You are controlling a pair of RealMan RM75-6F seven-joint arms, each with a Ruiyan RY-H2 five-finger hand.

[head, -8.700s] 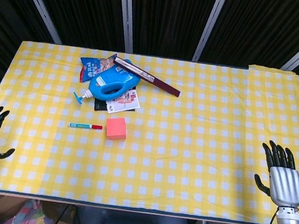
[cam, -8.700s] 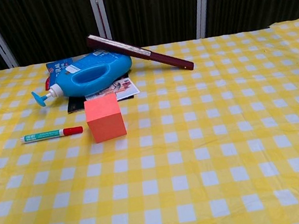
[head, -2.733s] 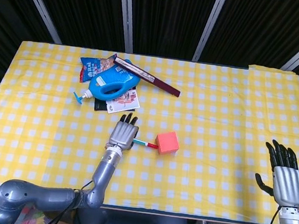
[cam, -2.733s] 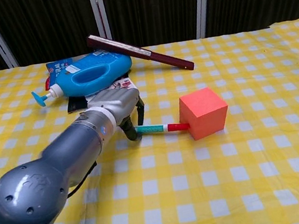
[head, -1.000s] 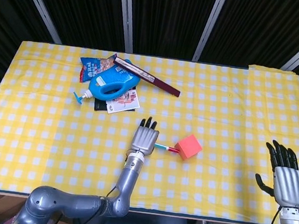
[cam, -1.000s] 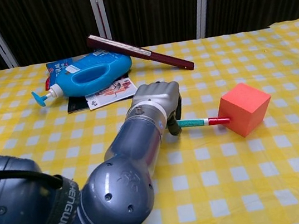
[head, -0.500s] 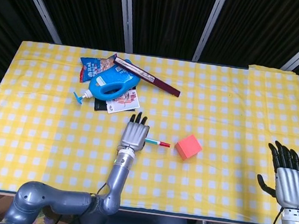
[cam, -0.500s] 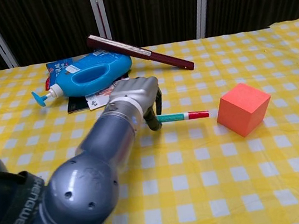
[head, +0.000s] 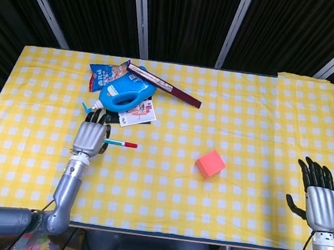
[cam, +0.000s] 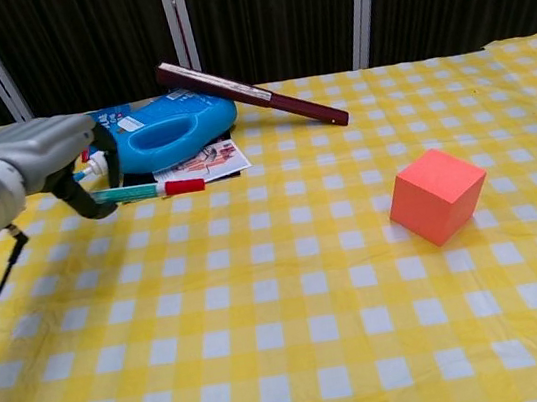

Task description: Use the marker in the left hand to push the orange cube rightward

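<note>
The orange cube (head: 210, 164) (cam: 437, 195) sits turned at an angle on the yellow checked cloth, right of the table's middle. My left hand (head: 91, 135) (cam: 47, 171) is far to its left and holds the marker (head: 120, 143) (cam: 151, 190), a green barrel with a red cap pointing right. A wide gap of cloth separates the cap from the cube. My right hand (head: 320, 201) hangs at the front right corner with fingers spread, holding nothing; only the head view shows it.
A blue detergent bottle (head: 124, 95) (cam: 160, 140) lies behind my left hand on a snack bag (head: 102, 76) and leaflets (head: 137, 114). A dark red folded fan (head: 164, 85) (cam: 250, 93) leans on the bottle. The table's front edge (head: 160, 235) runs below.
My left hand has drawn back leftward with the marker, from beside the cube to near the blue bottle. The cube stays where the push left it. The right hand is still.
</note>
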